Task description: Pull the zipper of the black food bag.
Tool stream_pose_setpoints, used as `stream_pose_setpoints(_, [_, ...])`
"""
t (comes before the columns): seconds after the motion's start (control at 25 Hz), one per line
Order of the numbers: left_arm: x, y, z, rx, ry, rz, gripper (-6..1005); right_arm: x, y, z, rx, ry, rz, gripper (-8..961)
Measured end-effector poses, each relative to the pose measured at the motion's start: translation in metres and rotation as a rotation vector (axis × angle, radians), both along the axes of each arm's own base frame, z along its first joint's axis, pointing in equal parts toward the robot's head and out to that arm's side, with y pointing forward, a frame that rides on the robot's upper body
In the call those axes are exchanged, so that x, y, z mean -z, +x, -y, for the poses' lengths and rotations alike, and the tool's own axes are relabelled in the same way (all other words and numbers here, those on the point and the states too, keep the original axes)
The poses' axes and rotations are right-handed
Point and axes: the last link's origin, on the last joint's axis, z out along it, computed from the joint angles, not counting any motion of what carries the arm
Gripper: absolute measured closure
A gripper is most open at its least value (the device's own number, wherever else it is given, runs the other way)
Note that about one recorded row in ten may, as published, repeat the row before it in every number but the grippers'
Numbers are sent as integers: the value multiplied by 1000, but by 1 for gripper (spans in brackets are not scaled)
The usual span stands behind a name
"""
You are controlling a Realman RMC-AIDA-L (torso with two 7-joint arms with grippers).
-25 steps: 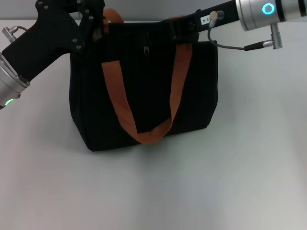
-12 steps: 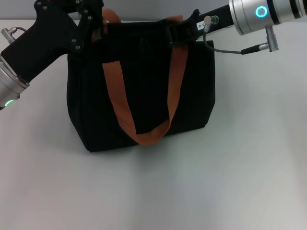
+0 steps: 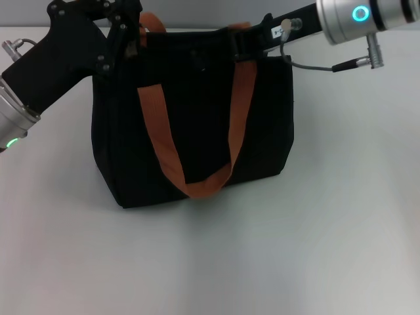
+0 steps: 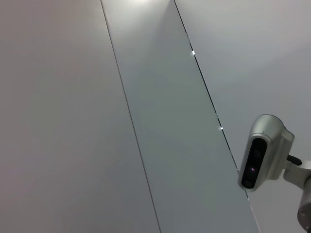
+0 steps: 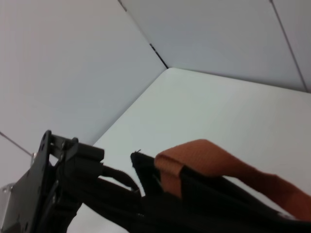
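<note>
Black food bag (image 3: 197, 125) sits upright on the white table (image 3: 295, 262), front rust-orange strap (image 3: 190, 151) hanging in a loop down its front face. The left gripper (image 3: 128, 36) is at the bag's top left corner, right by the rear orange strap (image 3: 154, 21); can't tell if its fingers are spread or pinching anything, it's all black on black. The right gripper (image 3: 246, 42) reaches in at the top right edge, just where the front strap meets the rim, same deal, can't tell its state. The zipper itself I can't make out along the top. The left wrist view only catches wall panels and a camera unit (image 4: 265, 158).
</note>
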Motion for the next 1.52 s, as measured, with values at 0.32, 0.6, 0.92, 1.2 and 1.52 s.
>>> stream_pose_setpoints(0.32, [0,1,-1,3,1,-2,887,11,-9,2,-23,-28,17,601])
stream_pose_setpoints(0.6, [0,1,-2,3,1,-4,887,11,-12,2,-29,-31,13,687])
stream_pose_setpoints(0.92, [1,2,-2,3,-1,-3,886,11,-12,2,-29,-27,13,840])
stream_pose_setpoints(1.2, [1,2,-1,3,-2,-2,885,10,-11,1,-29,-18,26,931])
stream_pose_setpoints(1.52, [1,1,0,4,-2,-1,884,6,-18,2,-31,30,105,954])
